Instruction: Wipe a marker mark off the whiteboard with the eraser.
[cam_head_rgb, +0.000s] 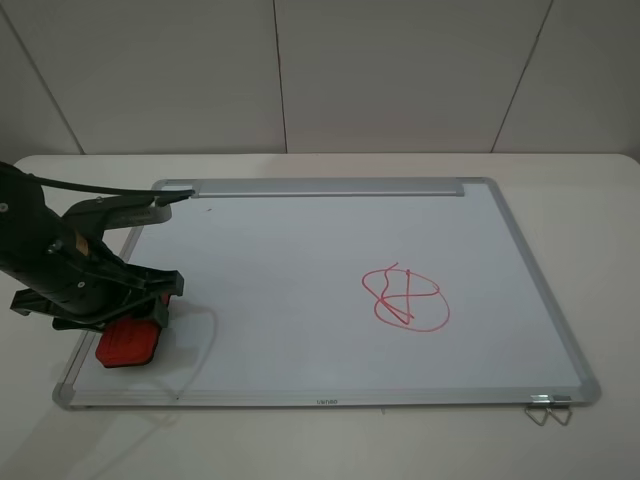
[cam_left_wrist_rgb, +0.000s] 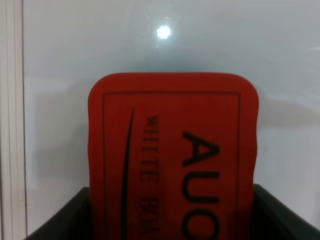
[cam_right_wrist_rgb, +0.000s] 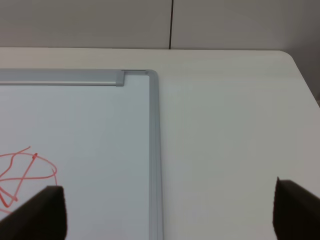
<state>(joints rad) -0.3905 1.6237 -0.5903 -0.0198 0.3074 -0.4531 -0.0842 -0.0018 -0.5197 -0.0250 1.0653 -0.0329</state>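
Left arm: reaches in low from the board's left edge, wrist bent down over the near-left corner.
Left gripper: closed on the eraser, which is held at a slight tilt close to the whiteboard.
Eraser: near-left corner, just inside the frame, lettering up.
Right gripper: fingers spread wide, holding nothing, hovering over the board's right edge and table.
Loop: red, crossed by lines, right of centre, well apart from the eraser.
Zigzag mark: not visible.
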